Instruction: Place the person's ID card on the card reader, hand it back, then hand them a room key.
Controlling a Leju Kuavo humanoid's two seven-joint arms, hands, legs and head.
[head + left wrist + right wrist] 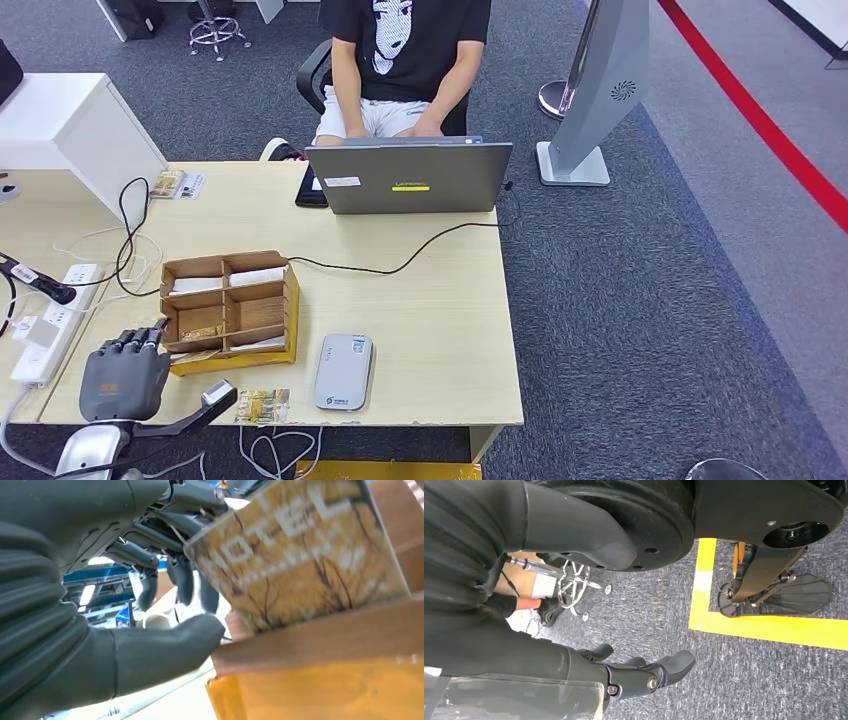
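A wooden card box (230,305) with several compartments stands on the desk's front left. My left hand (125,375) sits just left of it, fingertips at its near corner. Up close, a yellow room key card printed HOTEL (300,555) leans inside the box wall (320,635). My left hand's fingers (185,580) touch the card's edge, while the thumb (165,650) stays apart below it. The grey-white card reader (343,372) lies right of the box. A yellowish card (262,405) lies flat at the desk's front edge. My right hand (649,675) hangs by the floor, holding nothing.
A person sits behind an open grey laptop (410,178) at the desk's far side. A black cable (400,265) runs from the laptop across the desk to the box. A power strip (55,320) and wires lie at the left. More cards (175,183) lie at the far left.
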